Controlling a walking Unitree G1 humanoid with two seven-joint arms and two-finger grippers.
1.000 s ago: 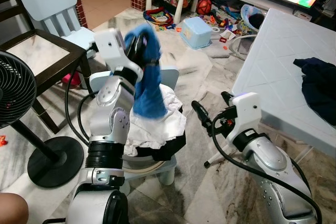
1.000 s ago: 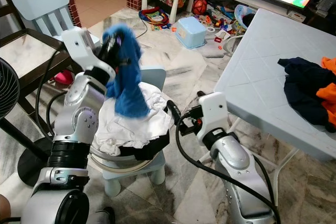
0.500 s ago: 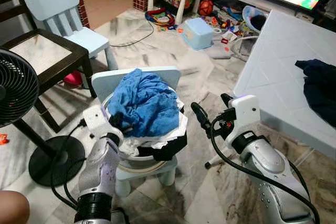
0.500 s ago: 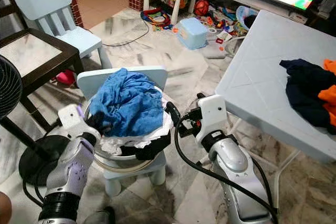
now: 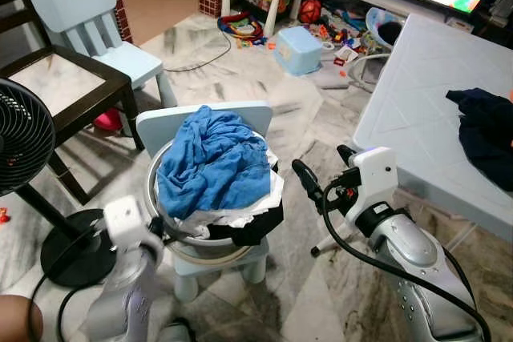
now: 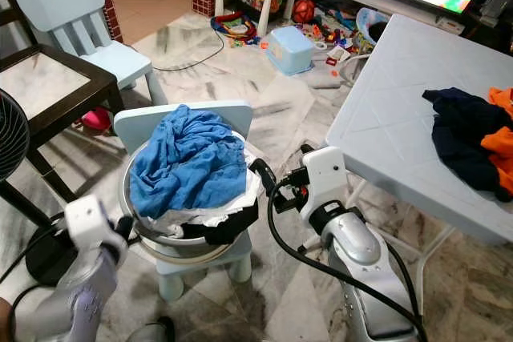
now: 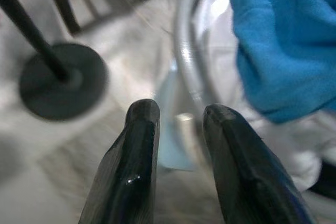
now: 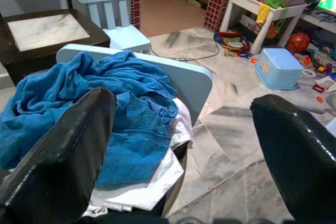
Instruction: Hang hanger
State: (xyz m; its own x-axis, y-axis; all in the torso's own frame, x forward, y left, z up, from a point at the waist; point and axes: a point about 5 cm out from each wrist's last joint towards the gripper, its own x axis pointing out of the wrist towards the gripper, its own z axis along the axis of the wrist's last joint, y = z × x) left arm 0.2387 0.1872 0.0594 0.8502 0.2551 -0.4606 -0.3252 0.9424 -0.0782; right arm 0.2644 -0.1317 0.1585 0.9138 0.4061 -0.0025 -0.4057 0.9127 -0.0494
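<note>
My left gripper (image 7: 176,124) sits low on my left, just beside the near left rim of a metal basin (image 5: 157,215), its two black fingers (image 7: 135,166) parted with a narrow gap and nothing between them. The basin rests on the seat of a small pale blue chair (image 5: 204,116) in front of me, and it is heaped with laundry: a blue cloth (image 5: 212,162) lies on top, white cloth (image 5: 252,202) spills over the right side, and a dark garment (image 5: 258,230) hangs at the near right edge. My right gripper (image 8: 181,145) is held out to the right of the basin, level with the heap and apart from it, with its fingers (image 8: 63,150) spread wide and empty; along them I see the blue cloth and the chair back. I can make out no hanger anywhere, so I cannot tell where it is. To my far left stands a black fan (image 5: 24,138) on a round base, next to a dark wooden chair (image 5: 60,78), and beyond that a second pale blue chair (image 5: 80,6). On my right is a light grey table (image 6: 401,118) with a dark garment and an orange cloth (image 6: 497,142) lying on its far right part. Farther off, toys (image 5: 244,26) and a small blue box (image 5: 298,47) are scattered over the marble floor (image 5: 232,78).
</note>
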